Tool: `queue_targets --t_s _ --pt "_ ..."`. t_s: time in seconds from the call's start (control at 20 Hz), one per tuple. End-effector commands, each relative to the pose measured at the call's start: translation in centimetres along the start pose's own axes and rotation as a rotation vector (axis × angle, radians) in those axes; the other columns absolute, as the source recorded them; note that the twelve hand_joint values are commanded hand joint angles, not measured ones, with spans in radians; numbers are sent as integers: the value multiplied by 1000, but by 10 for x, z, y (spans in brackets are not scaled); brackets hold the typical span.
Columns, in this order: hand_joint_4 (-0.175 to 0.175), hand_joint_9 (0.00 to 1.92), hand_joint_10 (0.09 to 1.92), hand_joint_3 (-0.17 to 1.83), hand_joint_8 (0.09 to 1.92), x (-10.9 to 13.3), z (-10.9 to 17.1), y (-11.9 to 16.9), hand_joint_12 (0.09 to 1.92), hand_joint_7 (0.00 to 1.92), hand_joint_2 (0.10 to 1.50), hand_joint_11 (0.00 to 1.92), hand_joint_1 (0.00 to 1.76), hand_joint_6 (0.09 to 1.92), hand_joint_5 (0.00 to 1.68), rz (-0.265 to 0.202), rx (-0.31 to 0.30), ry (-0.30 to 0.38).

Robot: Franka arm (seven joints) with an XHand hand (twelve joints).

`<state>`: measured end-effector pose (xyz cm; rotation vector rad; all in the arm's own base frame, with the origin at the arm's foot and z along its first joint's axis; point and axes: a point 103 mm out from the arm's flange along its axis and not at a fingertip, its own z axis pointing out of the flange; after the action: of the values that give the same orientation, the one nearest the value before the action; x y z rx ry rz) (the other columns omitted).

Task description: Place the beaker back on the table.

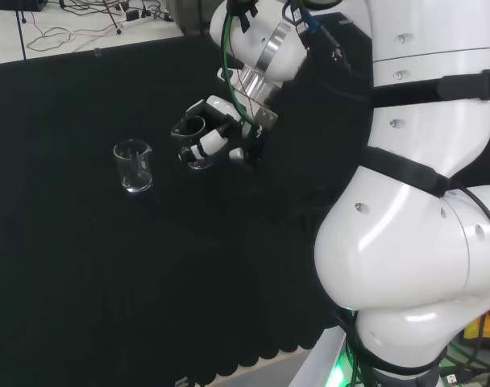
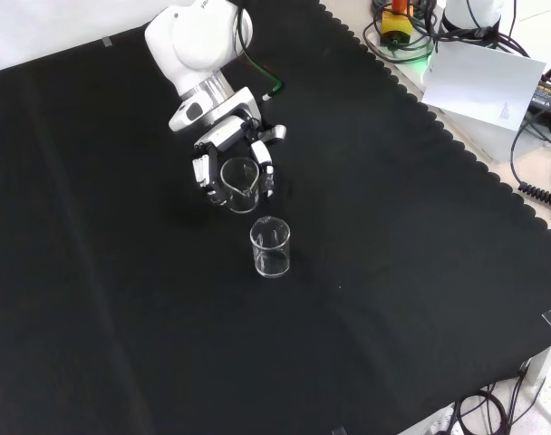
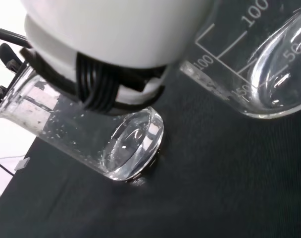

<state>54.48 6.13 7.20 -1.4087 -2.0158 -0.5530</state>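
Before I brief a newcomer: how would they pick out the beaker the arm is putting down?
Follow the white arm down to its hand over the black cloth. The clear beaker sits between its curled fingers; the other beaker stands alone, untouched.

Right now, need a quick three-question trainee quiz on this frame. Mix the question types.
1. True or false: the hand has its fingers curled round a glass beaker.
2. In the front view, the free-standing beaker is: A) nearer the camera than the held one, B) farther off, C) lying on its side.
3. Fill in: the bench is covered with black ____.

Key: 1 true; 2 A; 3 cloth.
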Motion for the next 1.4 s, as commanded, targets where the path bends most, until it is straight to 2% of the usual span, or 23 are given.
queue_targets --t_s 0.05,0.15,0.4,0.55,0.65,0.85,0.95,1.0,1.05,1.1,1.15,1.25,1.4 --pt "-175 1406 807 705 960 -13 8 5 828 1145 702 1084 1293 973 1094 -4 -23 34" --pt "-175 1407 793 691 949 -9 14 9 822 1148 707 1084 1293 963 1097 -1 -32 21" --pt "-175 1407 768 669 932 -21 6 2 812 1152 716 1086 1294 946 1101 -15 -28 -18" --pt "-175 1246 812 575 925 -28 9 2 798 1110 742 1082 1389 896 1104 0 -6 -20" --pt "-175 1217 818 552 926 -20 21 7 794 1101 750 1080 1405 888 1103 11 4 -42" --pt "-175 1204 811 510 924 -21 23 8 791 1095 773 1077 1408 881 1099 23 -2 -42" --pt "-168 1248 751 598 907 -30 15 2 817 1156 720 1073 1413 946 1056 23 5 -36" --pt "-170 1186 741 454 967 -35 11 0 887 1090 832 1013 1356 1003 1003 21 13 -29" --pt "-121 1097 715 443 959 -37 7 -2 986 1003 827 893 1298 1023 894 18 19 -38" --pt "-77 1013 676 541 916 -38 4 -3 1092 921 759 752 1257 1026 791 14 19 -49" --pt "-51 940 641 657 870 -37 1 -4 1176 855 686 637 1231 1022 714 8 24 -59" --pt "-40 792 597 791 797 -32 0 -5 1282 721 584 445 1196 982 588 -8 47 -89" --pt "-49 657 615 829 778 -30 -3 -6 1345 592 523 299 1166 903 478 -12 69 -98"
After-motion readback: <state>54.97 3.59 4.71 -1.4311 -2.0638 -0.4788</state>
